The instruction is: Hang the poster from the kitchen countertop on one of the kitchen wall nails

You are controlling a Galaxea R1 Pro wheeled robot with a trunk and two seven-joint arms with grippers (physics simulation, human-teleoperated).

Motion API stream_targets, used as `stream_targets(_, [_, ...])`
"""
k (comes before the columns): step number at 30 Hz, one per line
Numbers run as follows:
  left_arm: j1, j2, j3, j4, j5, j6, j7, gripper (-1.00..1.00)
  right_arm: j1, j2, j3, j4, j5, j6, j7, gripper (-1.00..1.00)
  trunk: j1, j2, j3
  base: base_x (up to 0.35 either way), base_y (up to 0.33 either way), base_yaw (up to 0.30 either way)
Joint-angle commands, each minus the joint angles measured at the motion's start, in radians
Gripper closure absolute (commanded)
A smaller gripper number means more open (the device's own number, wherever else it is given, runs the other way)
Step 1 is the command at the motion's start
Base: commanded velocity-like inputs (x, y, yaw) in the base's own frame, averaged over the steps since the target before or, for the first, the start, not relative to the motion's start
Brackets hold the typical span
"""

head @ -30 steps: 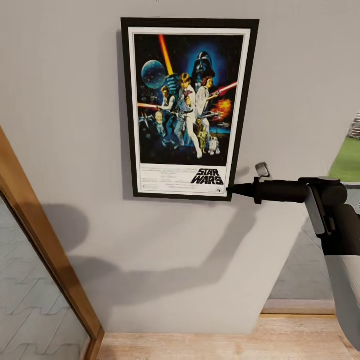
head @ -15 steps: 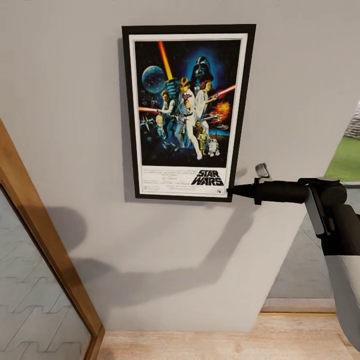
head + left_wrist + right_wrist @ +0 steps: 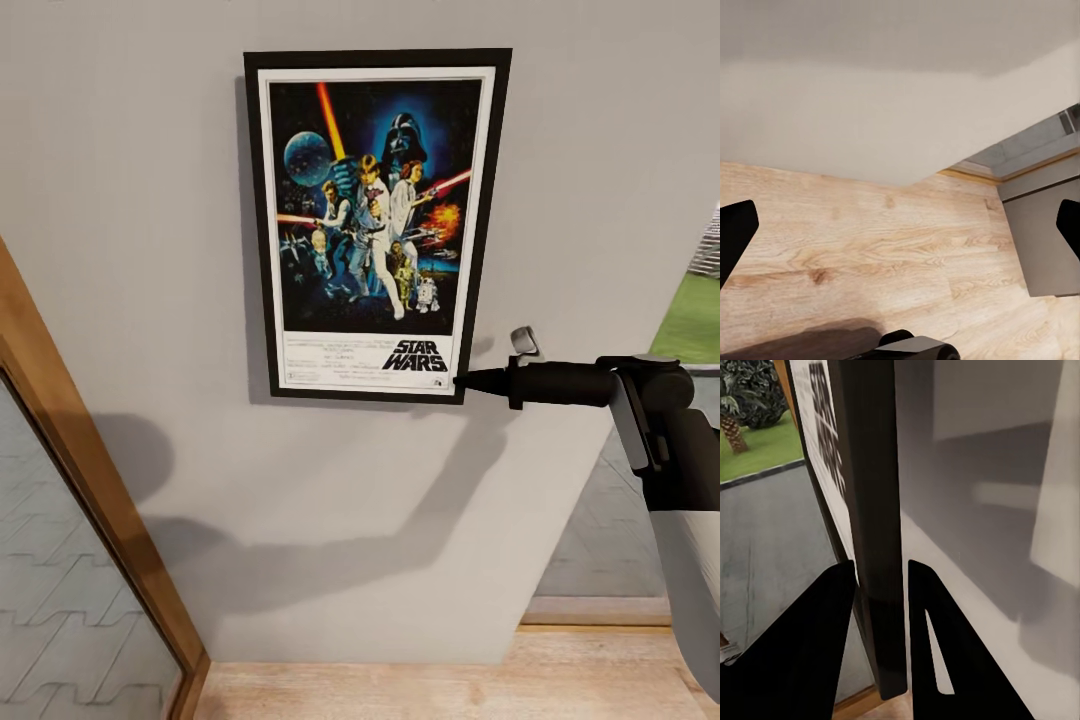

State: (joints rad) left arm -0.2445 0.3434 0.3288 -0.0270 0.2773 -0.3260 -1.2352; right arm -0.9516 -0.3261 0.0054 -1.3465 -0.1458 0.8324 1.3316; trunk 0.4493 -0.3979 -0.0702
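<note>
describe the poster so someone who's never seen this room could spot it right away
In front of the plain grey wall ahead, right of a wooden door frame, is the poster. The right gripper pinches its lower right corner. Its black frame, white border and Star Wars artwork mark it out.

Right arm: a pale grey-white forearm casing (image 3: 695, 590) leads into a matte black wrist housing (image 3: 660, 400) with a lighter grey angled strap across it. From this extends a slim black end effector (image 3: 462, 380) tapering to a point, with a small grey bracket (image 3: 524, 341) above it. Right wrist view: two flat black fingers (image 3: 810, 645), one with a narrow slot. Left end effector (image 3: 900, 232): black fingertips, dark rounded base.
</note>
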Motion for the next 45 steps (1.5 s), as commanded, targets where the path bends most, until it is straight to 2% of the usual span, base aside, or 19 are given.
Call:
stream_targets(1, [-0.001, 0.000, 0.004, 0.001, -0.003, -0.005, -0.003, -1.00, -0.001, -0.001, 0.001, 0.001, 0.006, 0.005, 0.001, 1.00, 0.001, -0.002, -0.002, 0.000, 0.000, 0.000])
stream_targets(20, [-0.001, 0.002, 0.004, 0.001, -0.003, -0.005, -0.003, -1.00, -0.001, 0.001, 0.001, 0.000, 0.006, 0.007, 0.001, 1.00, 0.001, -0.002, -0.002, 0.000, 0.000, 0.000])
stream_targets(28, [-0.001, 0.003, 0.004, 0.001, -0.003, -0.005, -0.004, -1.00, -0.001, 0.027, 0.000, 0.000, 0.007, 0.008, 0.001, 1.00, 0.001, -0.002, -0.002, 0.000, 0.000, 0.000])
stream_targets(41, [-0.001, 0.003, 0.004, 0.001, -0.003, -0.005, -0.004, -1.00, -0.001, 0.036, -0.001, 0.000, 0.008, 0.010, 0.000, 1.00, 0.001, -0.002, -0.002, 0.000, 0.000, 0.000])
stream_targets(45, [-0.001, 0.003, 0.004, 0.001, -0.003, -0.005, -0.004, -1.00, -0.001, 0.047, -0.001, 0.000, 0.009, 0.010, 0.000, 1.00, 0.001, -0.002, -0.002, 0.000, 0.000, 0.000])
